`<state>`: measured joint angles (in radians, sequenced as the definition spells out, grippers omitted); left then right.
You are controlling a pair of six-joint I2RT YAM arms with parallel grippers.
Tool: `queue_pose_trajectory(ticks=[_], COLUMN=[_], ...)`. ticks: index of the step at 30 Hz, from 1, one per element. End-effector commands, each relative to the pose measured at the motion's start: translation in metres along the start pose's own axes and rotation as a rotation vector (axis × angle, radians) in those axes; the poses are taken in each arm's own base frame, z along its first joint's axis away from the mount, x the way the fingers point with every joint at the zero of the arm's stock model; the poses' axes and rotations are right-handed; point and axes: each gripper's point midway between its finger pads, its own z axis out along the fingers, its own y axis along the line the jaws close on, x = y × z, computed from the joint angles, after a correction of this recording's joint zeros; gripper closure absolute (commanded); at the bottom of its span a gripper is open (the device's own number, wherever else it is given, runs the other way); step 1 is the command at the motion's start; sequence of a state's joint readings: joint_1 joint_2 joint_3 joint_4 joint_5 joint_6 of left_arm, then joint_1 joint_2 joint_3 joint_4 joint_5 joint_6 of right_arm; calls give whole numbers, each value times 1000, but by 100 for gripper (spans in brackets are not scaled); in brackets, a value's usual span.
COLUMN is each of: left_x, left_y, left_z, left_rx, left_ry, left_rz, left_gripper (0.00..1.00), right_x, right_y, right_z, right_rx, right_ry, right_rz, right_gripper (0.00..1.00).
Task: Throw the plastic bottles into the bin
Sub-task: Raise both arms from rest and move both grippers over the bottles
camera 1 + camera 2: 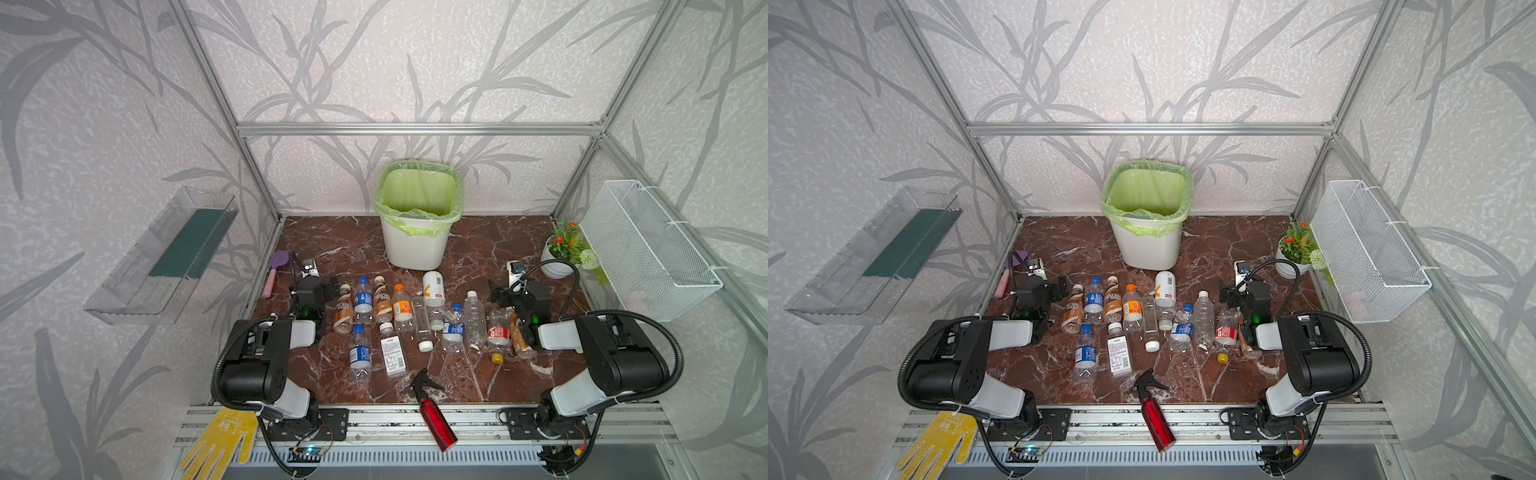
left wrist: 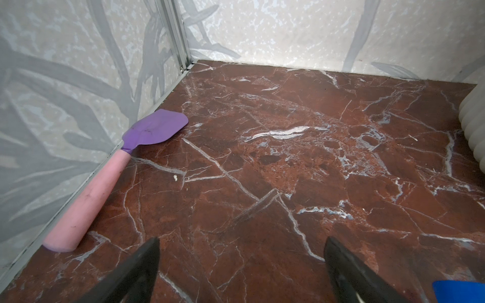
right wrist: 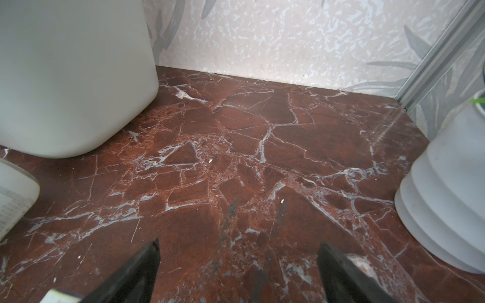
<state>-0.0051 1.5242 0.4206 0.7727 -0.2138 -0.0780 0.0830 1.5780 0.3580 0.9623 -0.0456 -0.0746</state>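
The left gripper [image 2: 241,244] hovers near the left edge of the tabletop [image 1: 332,245], jaws spread, holding nothing. The plastic bottles [image 1: 363,301] lie in a loose band across the tabletop's middle, between the two grippers. The bin [image 1: 415,245] stands at the middle of the far edge. The right gripper [image 3: 237,244], near the right edge, is likewise spread and empty. The bottles appear empty: light, thin-walled, smooth, prone to rolling. Grasp across the labelled body.
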Motion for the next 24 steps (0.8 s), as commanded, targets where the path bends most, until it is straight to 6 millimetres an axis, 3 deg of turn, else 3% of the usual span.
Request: queue_pose_trajectory(ticks=[1, 3, 4, 7, 9, 12, 15, 20, 24], left_x=[-5, -20, -18, -42, -61, -85, -102, -105, -100], left_y=[2, 13, 14, 12, 11, -1, -26, -96, -119], left_z=[-1, -5, -7, -10, -15, -25, -40, -78, -92], left_rx=[-3, -66, -71, -80, -83, -55, 23, 322, 457], left_ry=[-24, -39, 38, 67, 63, 96, 170, 321, 363], left_rz=[6, -22, -5, 13, -48, -134, -180, -67, 13], left_gripper=[14, 16, 16, 28, 29, 30, 31, 31, 31], right_x=[-16, -27, -35, -65, -76, -87, -92, -76, -59], right_y=[-10, -16, -18, -20, -24, -9, 9, 42, 69], right_z=[2, 1, 0, -3, -5, -8, -12, -25, -34], right_rx=[44, 49, 56, 63, 81, 20, 7, -29, -56], right_ry=[-12, 63, 88, 85, 99, 126, 185, 323, 392], right_rz=[28, 51, 58, 55, 129, 187, 172, 193, 184], right_gripper=[10, 12, 13, 14, 16, 19, 20, 23, 24])
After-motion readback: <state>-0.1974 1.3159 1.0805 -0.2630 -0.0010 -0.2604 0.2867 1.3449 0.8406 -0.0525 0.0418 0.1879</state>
